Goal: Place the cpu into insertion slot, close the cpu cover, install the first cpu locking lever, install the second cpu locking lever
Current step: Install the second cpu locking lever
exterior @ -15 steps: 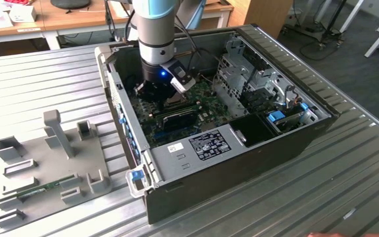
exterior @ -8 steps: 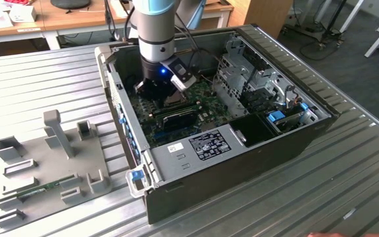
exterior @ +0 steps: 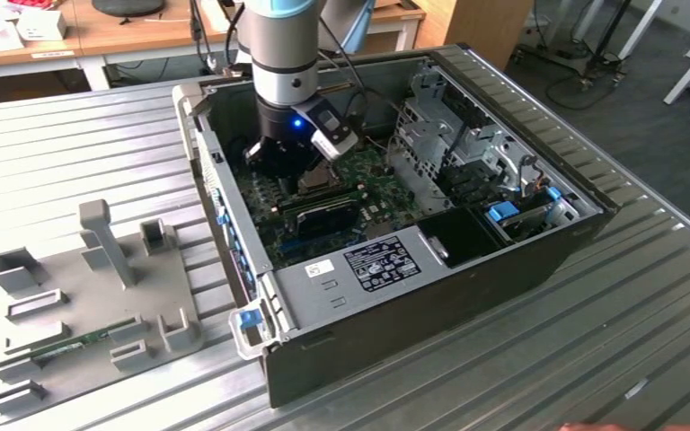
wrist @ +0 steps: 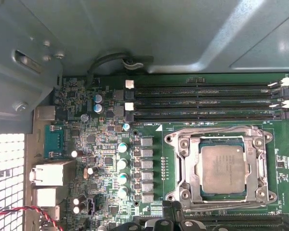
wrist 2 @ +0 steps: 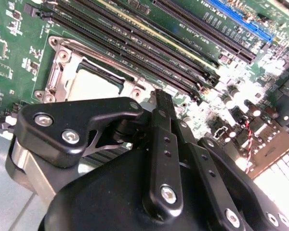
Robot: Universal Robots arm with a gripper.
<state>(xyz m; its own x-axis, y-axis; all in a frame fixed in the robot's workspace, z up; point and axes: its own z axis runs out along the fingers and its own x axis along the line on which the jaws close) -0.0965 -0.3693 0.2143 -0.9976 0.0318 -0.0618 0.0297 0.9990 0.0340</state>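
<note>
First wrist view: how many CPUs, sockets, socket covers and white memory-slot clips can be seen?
Small flat square silvery cpu: 1
Square metal-rimmed insertion slot: 1
Thin silvery windowed cpu cover: 1
Small white memory-slot clips: 4
Total: 7

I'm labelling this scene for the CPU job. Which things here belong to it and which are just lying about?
Job: cpu seated in insertion slot; cpu cover over it; gripper beside the slot.

Lying about: memory slots, grey fixture plate, power supply.
</note>
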